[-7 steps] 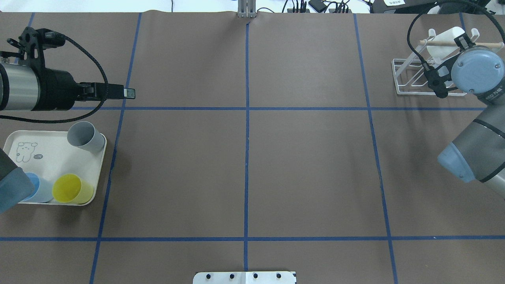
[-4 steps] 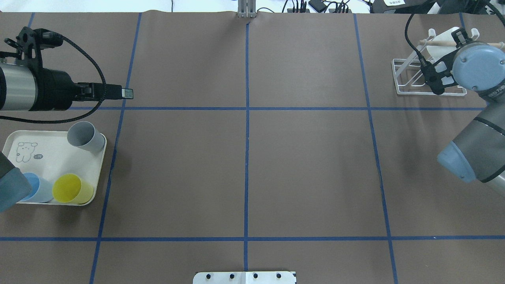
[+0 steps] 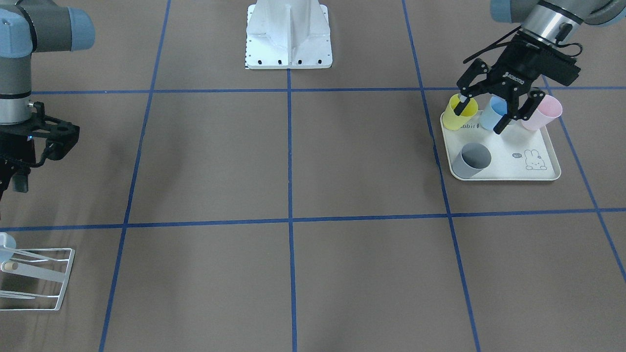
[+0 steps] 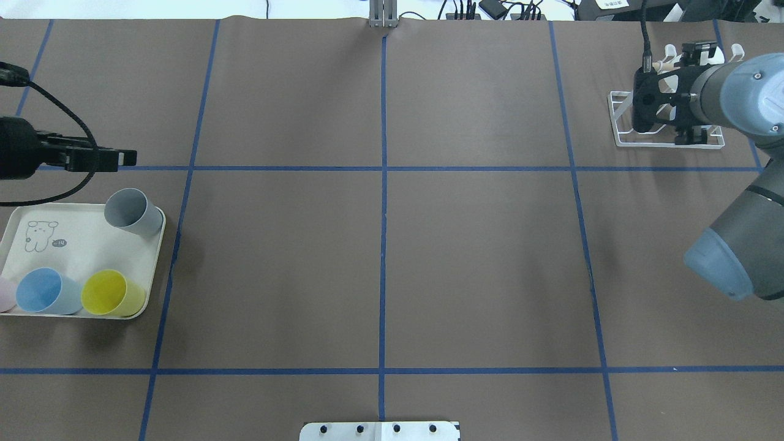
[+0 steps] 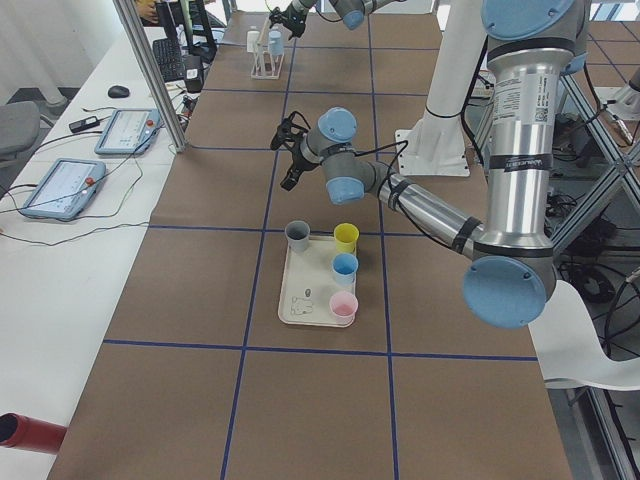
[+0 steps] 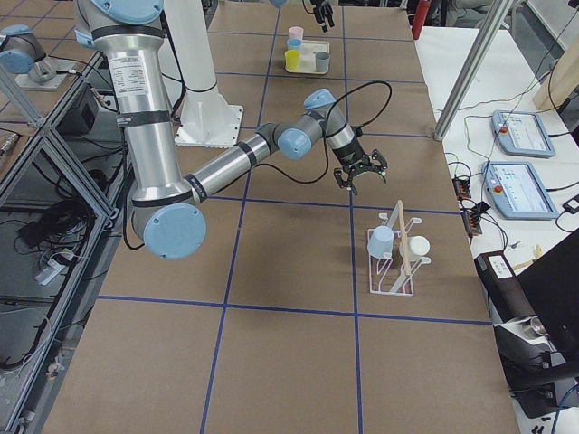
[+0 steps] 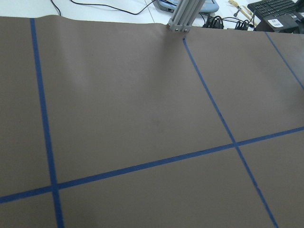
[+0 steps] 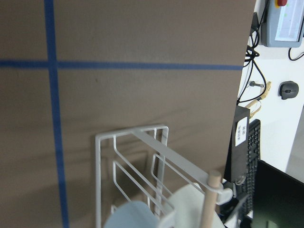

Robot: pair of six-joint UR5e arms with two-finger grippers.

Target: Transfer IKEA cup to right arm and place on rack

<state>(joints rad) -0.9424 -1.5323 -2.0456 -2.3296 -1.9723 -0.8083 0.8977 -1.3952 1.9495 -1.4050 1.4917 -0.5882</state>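
Several IKEA cups stand on a cream tray [image 4: 73,245]: grey [image 4: 130,211], yellow [image 4: 110,293], blue [image 4: 43,291] and pink [image 3: 542,111]. My left gripper [image 3: 481,118] hangs open and empty in the air, over the table just beyond the tray's far edge in the overhead view [image 4: 125,158]. The white wire rack [image 4: 620,125] stands at the far right and bears a pale blue cup [image 6: 382,240] and a white cup [image 6: 419,245]. My right gripper [image 6: 358,179] hovers beside the rack with its fingers spread, holding nothing. The rack [image 8: 124,159] fills the right wrist view's lower half.
Blue tape lines divide the brown table cover into squares. The robot's white base plate [image 3: 288,34] sits at the near middle edge. Tablets, cables and a keyboard lie beyond the table's far edge. The left wrist view shows mostly bare cover and tape.
My left arm has pulled back to the left, uncovering the blue cup on the tray. My right wrist has turned and drawn away from the rack.
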